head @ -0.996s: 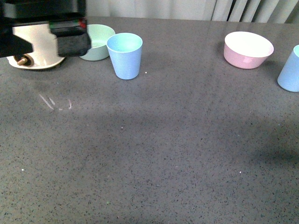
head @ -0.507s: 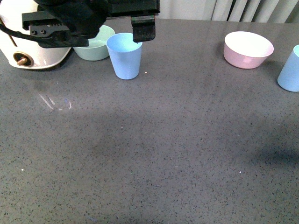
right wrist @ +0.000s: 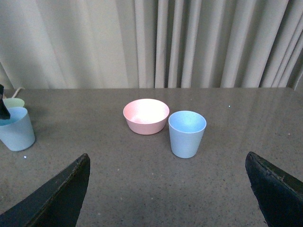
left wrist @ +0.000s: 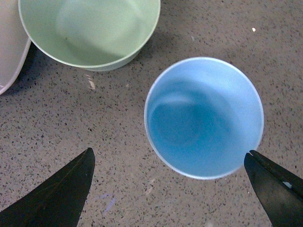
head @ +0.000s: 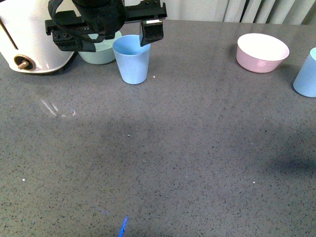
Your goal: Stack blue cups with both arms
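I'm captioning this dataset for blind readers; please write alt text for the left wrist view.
Looking down into an empty, upright blue cup, with fingertips of the open left gripper on either side. A mint green bowl stands beside it, not touching, on a speckled grey table.

we see two matching light blue, handleless plastic tumblers, tapered toward the base, both upright, empty and mouth up, with smooth thin rims. the first tumbler (left wrist: 203, 118) stands under our black flat-fingered left gripper (left wrist: 168, 156), between its spread fingers but off-centre. one fingertip (left wrist: 265, 175) is just beside its rim and the other is well clear. the second tumbler (right wrist: 187, 133) stands out ahead of our black right gripper (right wrist: 166, 158), roughly midway between its wide-apart fingers and touching neither. the two tumblers stand well apart from each other.
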Controlling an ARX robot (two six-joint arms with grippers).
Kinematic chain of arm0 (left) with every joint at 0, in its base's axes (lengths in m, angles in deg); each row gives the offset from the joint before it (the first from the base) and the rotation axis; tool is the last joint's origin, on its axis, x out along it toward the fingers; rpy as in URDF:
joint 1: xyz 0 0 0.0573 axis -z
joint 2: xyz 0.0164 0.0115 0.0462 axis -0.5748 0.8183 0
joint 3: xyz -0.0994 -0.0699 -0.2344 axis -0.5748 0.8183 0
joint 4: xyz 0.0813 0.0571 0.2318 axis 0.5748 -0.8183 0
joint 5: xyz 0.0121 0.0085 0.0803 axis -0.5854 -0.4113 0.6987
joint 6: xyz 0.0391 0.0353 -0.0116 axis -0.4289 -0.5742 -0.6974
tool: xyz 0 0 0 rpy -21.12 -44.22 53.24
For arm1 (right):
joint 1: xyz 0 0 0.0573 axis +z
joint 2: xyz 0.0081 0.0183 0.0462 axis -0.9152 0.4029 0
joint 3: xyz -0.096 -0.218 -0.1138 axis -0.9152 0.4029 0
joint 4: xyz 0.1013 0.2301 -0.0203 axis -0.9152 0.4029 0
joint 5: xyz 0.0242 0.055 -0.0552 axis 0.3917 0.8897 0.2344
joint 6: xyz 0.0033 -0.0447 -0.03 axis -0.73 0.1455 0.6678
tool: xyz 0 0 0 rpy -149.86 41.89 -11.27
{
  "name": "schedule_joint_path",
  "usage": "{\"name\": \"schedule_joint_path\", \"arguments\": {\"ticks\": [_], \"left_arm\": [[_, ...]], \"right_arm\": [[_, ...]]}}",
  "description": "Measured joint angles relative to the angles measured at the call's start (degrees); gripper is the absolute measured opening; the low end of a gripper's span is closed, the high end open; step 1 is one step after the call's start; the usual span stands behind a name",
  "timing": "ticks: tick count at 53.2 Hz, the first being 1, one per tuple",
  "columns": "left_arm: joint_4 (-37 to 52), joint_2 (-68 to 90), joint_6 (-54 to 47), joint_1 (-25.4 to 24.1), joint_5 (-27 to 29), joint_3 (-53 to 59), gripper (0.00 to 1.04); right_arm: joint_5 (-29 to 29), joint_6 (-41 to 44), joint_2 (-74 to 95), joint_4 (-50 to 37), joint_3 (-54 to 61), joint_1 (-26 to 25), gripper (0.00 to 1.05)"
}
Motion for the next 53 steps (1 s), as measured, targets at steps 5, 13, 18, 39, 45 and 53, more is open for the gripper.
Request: {"name": "schedule_joint_path", "arguments": {"ticks": [5,13,18,39,45,53], "left_arm": [[-1.8,1.5,1.2,-0.3,0.9,-2.5,0.96],[-5.0,4.4,3.9,-0.7,1.9,-7.1,0.96],[-6.9,6.1,5.0,-0.9,2.7,-9.2,0.96],[-11.6,8.9,9.0,-0.5,4.4,-12.4,0.56],[-13.0,9.3,10.0,-0.1,4.7,-12.6,0.35],[-14.5,9.3,11.2,0.6,5.7,-12.6,0.08]], "right_arm": [[0.0,0.0,0.0,0.0,0.0,0.0,0.96],[0.0,0.0,0.0,0.0,0.0,0.0,0.96],[0.0,0.0,0.0,0.0,0.0,0.0,0.96],[0.0,0.0,0.0,0.0,0.0,0.0,0.96],[0.0,0.0,0.0,0.0,0.0,0.0,0.96],[0.0,0.0,0.0,0.0,0.0,0.0,0.96]]}}
